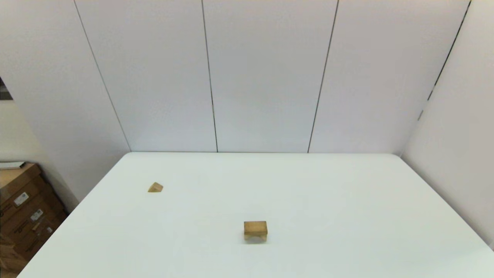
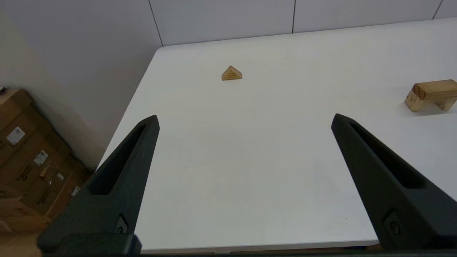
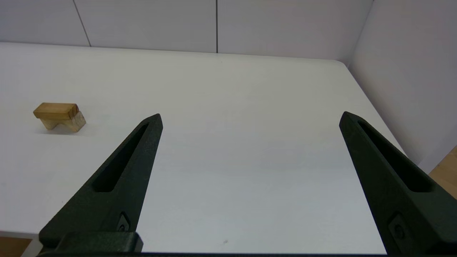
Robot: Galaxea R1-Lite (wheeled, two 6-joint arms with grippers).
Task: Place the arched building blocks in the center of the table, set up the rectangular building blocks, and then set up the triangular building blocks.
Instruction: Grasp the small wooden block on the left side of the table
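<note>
1. White wall panels with thin dark seams stand behind the white table, and brown cardboard boxes are stacked on the floor off the table's left edge.
2. Near the middle of the table sits the arched building block, notch side down, so it rests on its two feet with a gap beneath.
3. The rectangular building block lies flat on top of the arch, its long side lined up with it; from the right wrist view its top face shows as a plain slab touching the arch below.
4. The triangular building block sits alone on the table's far left part, well apart from the stack; in the left wrist view its striped triangular face is turned towards the camera.
5. The left gripper hovers over the near left part of the table, jaws spread wide and holding nothing.
6. The right gripper hovers over the near right part of the table, jaws also wide apart and empty, with the stack off to its left.
7. Neither arm shows in the head view.
</note>
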